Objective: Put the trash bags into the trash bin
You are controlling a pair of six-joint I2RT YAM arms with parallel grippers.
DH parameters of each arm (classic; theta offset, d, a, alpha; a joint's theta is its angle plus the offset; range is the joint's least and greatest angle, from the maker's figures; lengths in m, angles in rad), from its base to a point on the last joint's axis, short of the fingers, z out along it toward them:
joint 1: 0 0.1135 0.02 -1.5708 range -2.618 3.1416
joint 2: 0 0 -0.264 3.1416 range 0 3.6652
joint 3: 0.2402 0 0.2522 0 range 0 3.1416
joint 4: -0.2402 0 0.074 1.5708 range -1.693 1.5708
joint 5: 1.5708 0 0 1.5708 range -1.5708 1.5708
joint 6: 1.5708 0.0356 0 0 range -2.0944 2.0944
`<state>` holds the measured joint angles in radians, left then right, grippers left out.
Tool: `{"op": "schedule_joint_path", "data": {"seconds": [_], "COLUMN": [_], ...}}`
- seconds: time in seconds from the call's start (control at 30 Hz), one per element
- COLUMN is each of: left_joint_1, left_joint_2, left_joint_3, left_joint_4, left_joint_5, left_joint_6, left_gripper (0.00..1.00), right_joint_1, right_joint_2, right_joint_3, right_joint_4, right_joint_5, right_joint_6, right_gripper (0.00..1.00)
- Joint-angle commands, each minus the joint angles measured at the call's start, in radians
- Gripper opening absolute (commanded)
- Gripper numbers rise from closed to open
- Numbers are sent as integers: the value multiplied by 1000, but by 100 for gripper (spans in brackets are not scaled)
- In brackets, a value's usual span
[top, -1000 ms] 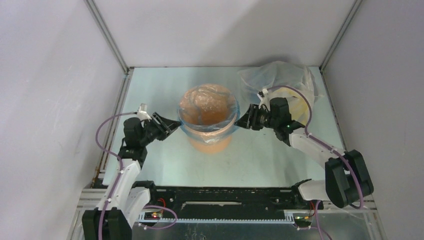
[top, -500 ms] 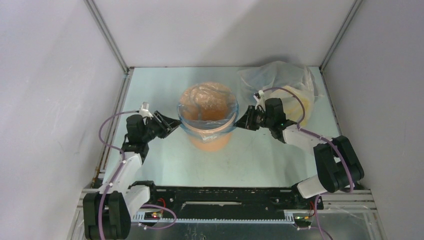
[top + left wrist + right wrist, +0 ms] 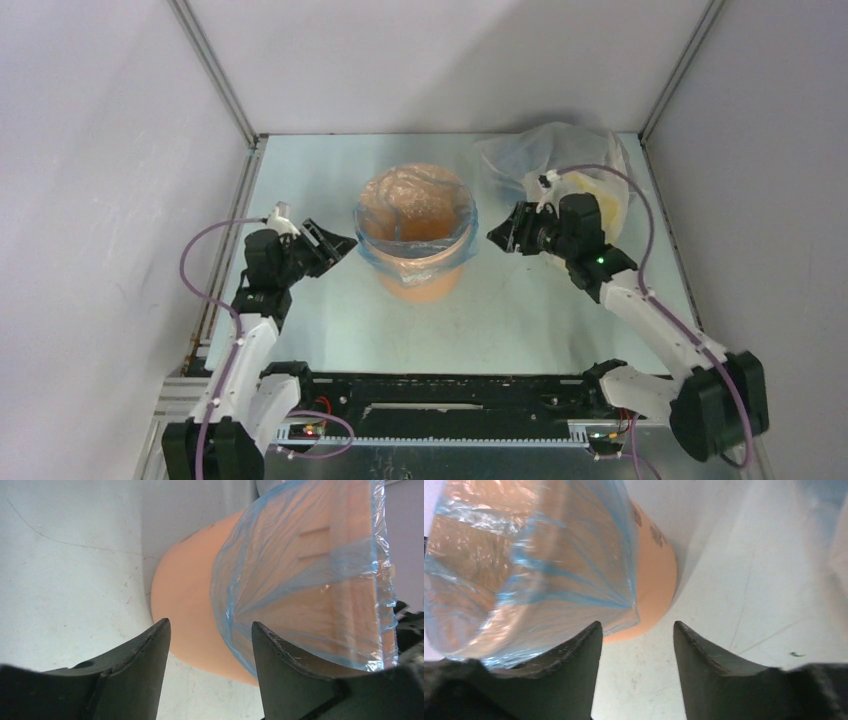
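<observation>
– Film check: where are the trash bags (image 3: 415,212)?
– Lining the trash bin (image 3: 425,287), with the cuff folded over its rim. Your left gripper (image 3: 343,243) and right gripper (image 3: 497,236) both stand spread and empty, one near each side of the bin, not touching.
– Handling?
– Light, limp and slippery, I'd judge. Pinch the folded cuff gently, or it may tear.

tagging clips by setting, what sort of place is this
Likely a robot lab test cell: plain white walls on metal posts box in a table, and two robot arms bolted at its near edge face an orange bin.
</observation>
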<state>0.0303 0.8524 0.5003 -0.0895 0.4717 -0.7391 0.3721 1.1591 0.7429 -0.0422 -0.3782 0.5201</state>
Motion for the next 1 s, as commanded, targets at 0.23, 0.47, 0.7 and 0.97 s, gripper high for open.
{"op": "schedule_joint_path", "data": {"seconds": [0.23,0.47,0.7,0.97], "left_joint_1": [3,2,1,2], "left_joint_2": [-118,-135,-122,-84], "left_joint_3": [128,176,245,283], "left_joint_4": [-156,-156,-156,-156], "left_joint_5": [-51,-21,4,31], "left_joint_6": [88,70,72,83], "left_gripper": [65,68,67,65], "right_joint_1": [209,365,424,443], "right_joint_2": [4,358,672,870], "right_joint_3": [505,969,1316,1450], "right_joint_4": [-469,-756,-981,-1124], "right_joint_5": [266,265,274,306], "right_joint_6": [-360,-481,-518,-580], "right_gripper": [0,0,0,0]}}
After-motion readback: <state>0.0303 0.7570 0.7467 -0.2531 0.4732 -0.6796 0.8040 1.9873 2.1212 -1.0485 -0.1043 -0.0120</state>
